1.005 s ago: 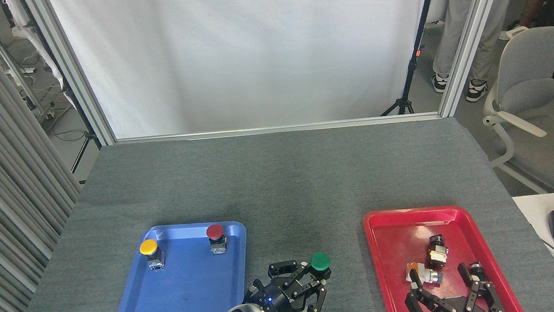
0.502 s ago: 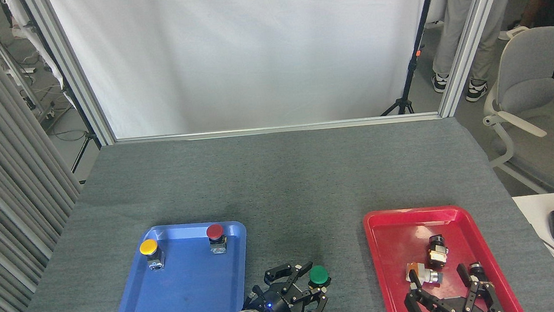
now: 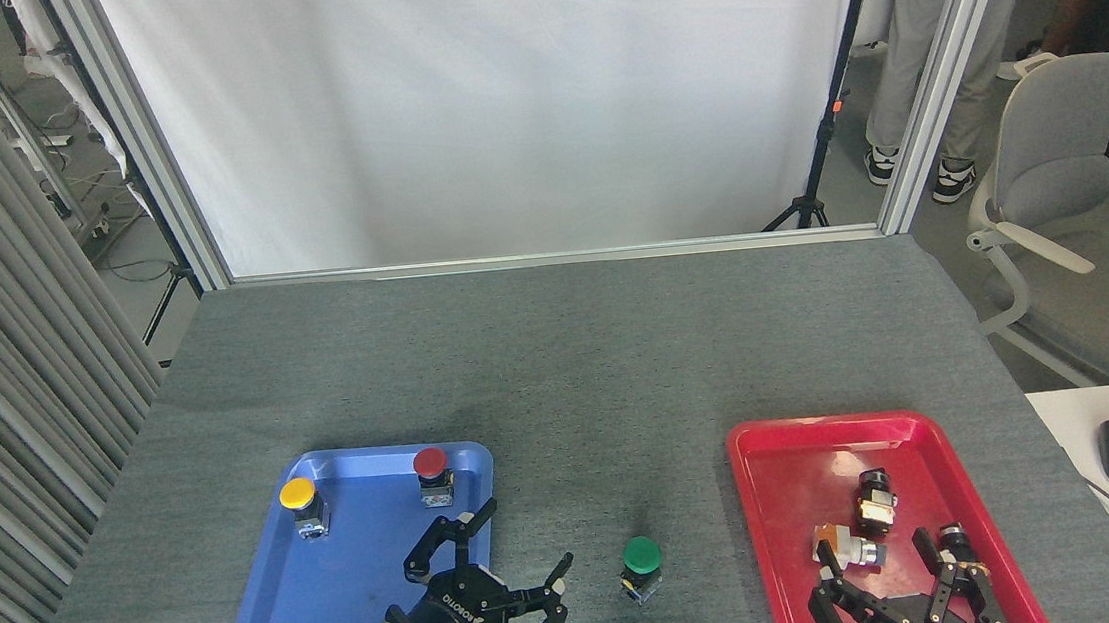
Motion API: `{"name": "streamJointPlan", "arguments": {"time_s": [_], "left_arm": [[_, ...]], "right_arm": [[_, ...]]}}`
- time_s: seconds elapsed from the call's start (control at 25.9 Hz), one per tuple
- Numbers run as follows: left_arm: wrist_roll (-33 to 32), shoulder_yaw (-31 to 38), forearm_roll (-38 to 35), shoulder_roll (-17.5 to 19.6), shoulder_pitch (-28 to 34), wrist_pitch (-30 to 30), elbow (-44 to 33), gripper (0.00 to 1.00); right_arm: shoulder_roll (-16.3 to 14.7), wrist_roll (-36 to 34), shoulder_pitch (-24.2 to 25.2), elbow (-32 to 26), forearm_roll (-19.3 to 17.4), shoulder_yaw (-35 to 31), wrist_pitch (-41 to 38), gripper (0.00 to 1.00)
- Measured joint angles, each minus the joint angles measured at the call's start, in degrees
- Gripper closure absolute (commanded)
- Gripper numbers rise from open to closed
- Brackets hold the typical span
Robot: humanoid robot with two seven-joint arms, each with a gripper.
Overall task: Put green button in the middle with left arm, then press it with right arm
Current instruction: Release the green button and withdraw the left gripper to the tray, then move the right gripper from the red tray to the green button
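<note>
Green button (image 3: 642, 567) standing upright on the bare grey tabletop (image 3: 560, 371), in the gap between the blue tray (image 3: 338, 591) and the red tray (image 3: 791, 492), nothing touching it. Left claw (image 3: 512, 576) just beside it to the left, over the right edge of the blue tray, fingers spread wide and holding nothing, small blue light glowing on its body. Right claw (image 3: 904, 572) low at the bottom edge, over the near part of the red tray, fingers spread apart too and gripping nothing. Yellow button (image 3: 299, 504) and red button (image 3: 431, 473) both upright at the far end of the blue tray, well apart from the green one. Three small switch parts lying in the red tray: a black one (image 3: 874, 499), an orange and silver one (image 3: 846, 547), and another dark one (image 3: 954, 540) close to the right claw's fingers. White screen (image 3: 496, 106) behind the tabletop, grey chair (image 3: 1063, 157) off to the right, a person's legs (image 3: 915, 69) past the frame.
</note>
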Motion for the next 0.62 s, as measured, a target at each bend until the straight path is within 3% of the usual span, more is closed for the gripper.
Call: {"name": "streamJointPlan", "arguments": {"time_s": [0.12,0.27,0.54,0.62], "left_arm": [[-0.07,9.97,1.58,0.83,6.88,4.57,-5.8,0.01],[-0.06,19.66,7.42,1.44,11.83,5.66,-7.99,0.01],[0.19,23.21,10.96,2.27,12.37,5.88,-8.51,0.01],[0.19,23.39,11.13,2.15,11.58,6.23,-8.68,0.01]], "right_arm": [[0.09,0.0,0.02,0.01,0.0,0.07,-0.11,0.0],[0.31,0.0,0.02,0.02,0.0,0.19,-0.16,0.0],[0.91,0.0,0.02,0.02,1.05,1.58,-0.23,0.01],[1.13,0.0,0.02,0.02,1.42,2.44,-0.21,0.08]]}}
